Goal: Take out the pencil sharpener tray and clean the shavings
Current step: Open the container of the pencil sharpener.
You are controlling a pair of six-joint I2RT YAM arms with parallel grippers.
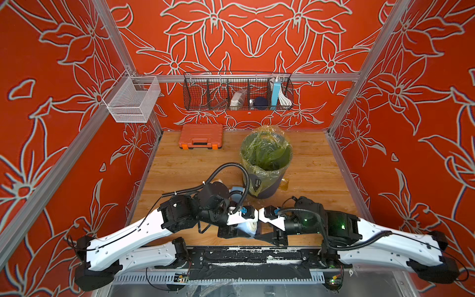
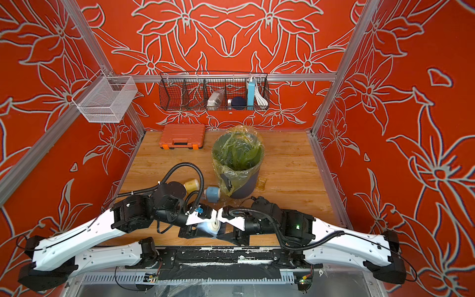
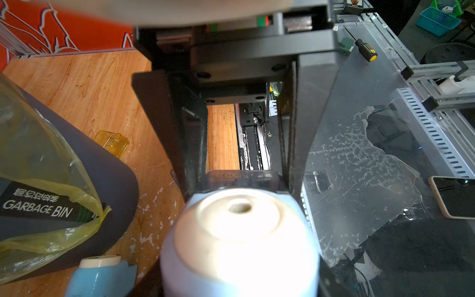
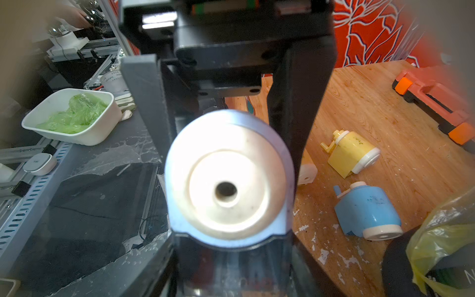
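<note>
Left fingers (image 4: 290,115): clamped on the blue body of the held sharpener (image 4: 227,177), one finger on each side.
Right fingers (image 3: 191,133): clamped on the smoky clear tray (image 3: 241,177), with the tips pressed against its two sides.
Sharpener in the grip: hung between the two arms over the front part of the bench (image 1: 180,167). Its cream face with the pencil hole was turned upward.
Tray position: sat on the side of the sharpener that faced the right arm, touching the blue body. How far out it was could not be told.
Shavings (image 4: 322,255): pale flecks lay scattered on the wood near the front edge, between the arms and the garbage bin (image 3: 110,180). Whether any lay inside the tray could not be told.
Bin: dark and upright, lined with a yellow-green bag. It stood mid-bench beyond the arms.
Second blue sharpener (image 4: 367,213): lay on its side on the bench, just beside the bin.
Yellow sharpener (image 4: 352,151): lay on its side near the second blue one, farther from the bin.
Amber tray (image 3: 111,141): lay loose on the bench, just beside the bin on the robot's right.
Orange case (image 1: 201,136): was shut and lay at the back of the bench by the wall.
</note>
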